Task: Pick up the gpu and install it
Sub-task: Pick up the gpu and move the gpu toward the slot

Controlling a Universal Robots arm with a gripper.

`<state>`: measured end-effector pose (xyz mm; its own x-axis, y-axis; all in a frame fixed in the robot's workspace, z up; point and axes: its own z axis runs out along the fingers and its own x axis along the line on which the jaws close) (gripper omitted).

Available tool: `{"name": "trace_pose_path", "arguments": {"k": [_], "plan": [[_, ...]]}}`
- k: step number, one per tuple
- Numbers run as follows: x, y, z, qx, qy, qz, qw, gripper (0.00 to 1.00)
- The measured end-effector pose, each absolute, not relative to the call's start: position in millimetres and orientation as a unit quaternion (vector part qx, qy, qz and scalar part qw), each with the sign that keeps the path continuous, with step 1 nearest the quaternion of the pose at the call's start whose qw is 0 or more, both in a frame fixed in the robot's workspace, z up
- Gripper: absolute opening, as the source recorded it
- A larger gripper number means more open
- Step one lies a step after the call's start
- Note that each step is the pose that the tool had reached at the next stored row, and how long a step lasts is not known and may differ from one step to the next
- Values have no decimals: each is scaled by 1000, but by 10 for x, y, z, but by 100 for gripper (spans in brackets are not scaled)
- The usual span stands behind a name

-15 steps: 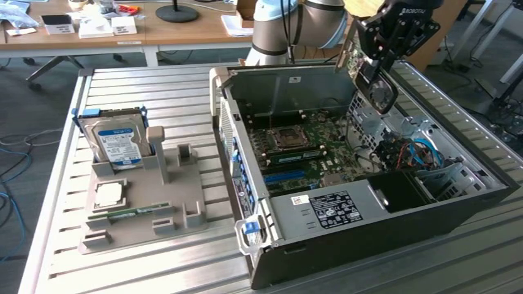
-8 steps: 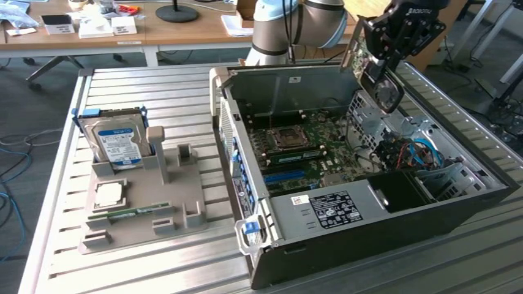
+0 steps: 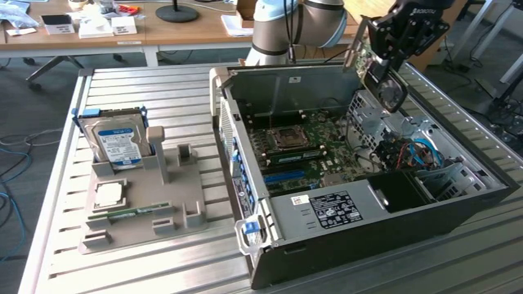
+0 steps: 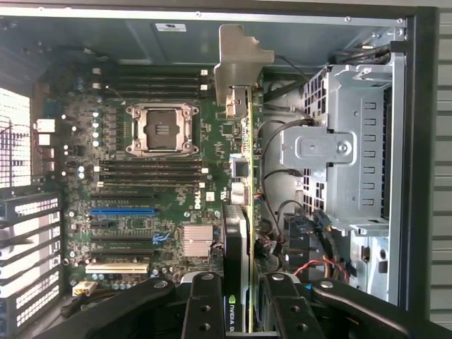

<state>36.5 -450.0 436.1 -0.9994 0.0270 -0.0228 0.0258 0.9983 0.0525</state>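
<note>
While pincer (image 4: pixel 244 286) clamps gpu (image 4: pixel 236 240), bracket (image 4: pixel 236 60) farthest, over open case (image 4: pixel 418 176)

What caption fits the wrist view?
The gripper holds the gpu edge-on over the motherboard of the open case.

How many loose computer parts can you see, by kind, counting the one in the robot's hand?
hard drive, standing in the gray rack: 1
silver chip, lying on the rack: 1
memory stick, lying on the rack: 1
graphics card, held in the hand: 1
Total: 4
</note>
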Motion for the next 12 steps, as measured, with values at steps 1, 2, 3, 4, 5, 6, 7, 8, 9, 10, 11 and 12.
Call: {"name": "trace_pose_path", "arguments": {"k": [1, 2, 3, 4, 5, 6, 7, 8, 9, 10, 11, 12], "plan": [[371, -4500, 4361, 13, 1000, 26, 12, 27], [376, -4500, 4361, 13, 1000, 26, 12, 27], [378, -4500, 4361, 13, 1000, 26, 12, 27], [378, -4500, 4361, 13, 1000, 26, 12, 27], [378, -4500, 4361, 13, 1000, 26, 12, 27], [378, -4500, 4361, 13, 1000, 26, 12, 27], [378, -4500, 4361, 13, 1000, 26, 12, 27], [379, -4500, 4361, 13, 1000, 26, 12, 27], [379, -4500, 4361, 13, 1000, 26, 12, 27], [379, -4500, 4361, 13, 1000, 26, 12, 27], [383, -4500, 4361, 13, 1000, 26, 12, 27], [390, -4500, 4361, 13, 1000, 26, 12, 27]]}}
